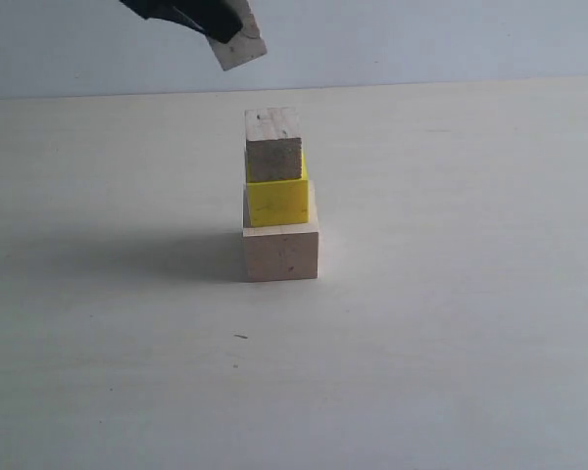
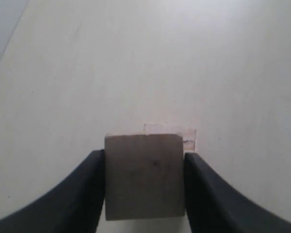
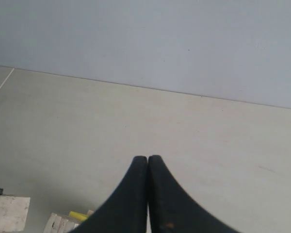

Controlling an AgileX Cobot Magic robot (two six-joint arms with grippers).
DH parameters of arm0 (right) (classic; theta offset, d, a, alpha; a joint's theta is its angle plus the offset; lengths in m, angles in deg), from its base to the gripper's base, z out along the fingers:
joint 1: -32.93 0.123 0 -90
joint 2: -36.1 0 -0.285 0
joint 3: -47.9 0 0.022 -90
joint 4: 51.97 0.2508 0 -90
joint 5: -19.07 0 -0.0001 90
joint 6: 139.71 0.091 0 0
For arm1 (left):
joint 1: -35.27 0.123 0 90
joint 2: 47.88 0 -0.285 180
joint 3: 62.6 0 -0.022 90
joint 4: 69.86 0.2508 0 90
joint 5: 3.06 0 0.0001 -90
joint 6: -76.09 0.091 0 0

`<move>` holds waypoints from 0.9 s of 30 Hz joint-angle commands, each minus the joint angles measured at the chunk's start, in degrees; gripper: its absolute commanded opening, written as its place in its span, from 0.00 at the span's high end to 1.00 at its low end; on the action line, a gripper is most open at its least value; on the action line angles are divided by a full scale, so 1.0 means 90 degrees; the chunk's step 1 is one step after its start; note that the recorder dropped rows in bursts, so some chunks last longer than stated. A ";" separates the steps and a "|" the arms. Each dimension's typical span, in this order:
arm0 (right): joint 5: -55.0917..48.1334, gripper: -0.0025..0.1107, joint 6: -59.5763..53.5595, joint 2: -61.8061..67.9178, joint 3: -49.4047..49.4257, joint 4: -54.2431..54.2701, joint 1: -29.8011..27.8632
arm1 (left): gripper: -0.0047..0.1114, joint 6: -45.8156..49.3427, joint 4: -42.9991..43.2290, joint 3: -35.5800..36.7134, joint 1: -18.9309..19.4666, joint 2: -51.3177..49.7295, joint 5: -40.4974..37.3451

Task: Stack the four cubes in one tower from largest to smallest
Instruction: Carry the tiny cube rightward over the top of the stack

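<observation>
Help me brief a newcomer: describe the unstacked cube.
On the table, a pale wooden cube bears a bright yellow cube and a raw wooden cube. Above them, the left claw holds a small beige wooden cube, the only one airborne.

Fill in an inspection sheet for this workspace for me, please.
Surface: pale table, plain.
Job's things: pale cube at the bottom, yellow cube on it, wooden cube on top; smallest cube tilted in the air above the stack.
Clutter: one tiny dark speck in front of the stack.
Grippers: left gripper shut on the smallest cube; right gripper shut, holding nothing.
Cables: nothing seen.
Surroundings: plain pale wall behind the table.
</observation>
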 commanded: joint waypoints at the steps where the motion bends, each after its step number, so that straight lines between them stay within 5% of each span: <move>1: 0.0017 0.98 0.0019 -0.0070 -0.0032 0.0042 -0.0022 | 0.96 -0.0375 0.0532 -0.0485 -0.0328 -0.0274 0.0020; 18: 0.0017 0.98 0.0019 -0.0070 -0.0032 0.0042 -0.0022 | 0.96 -0.1275 0.0681 -0.0493 -0.0600 -0.0471 0.0020; 27: 0.0017 0.98 0.0019 -0.0070 -0.0032 0.0042 -0.0022 | 0.96 -0.4533 0.0760 -0.0234 -0.0702 -0.0073 0.0020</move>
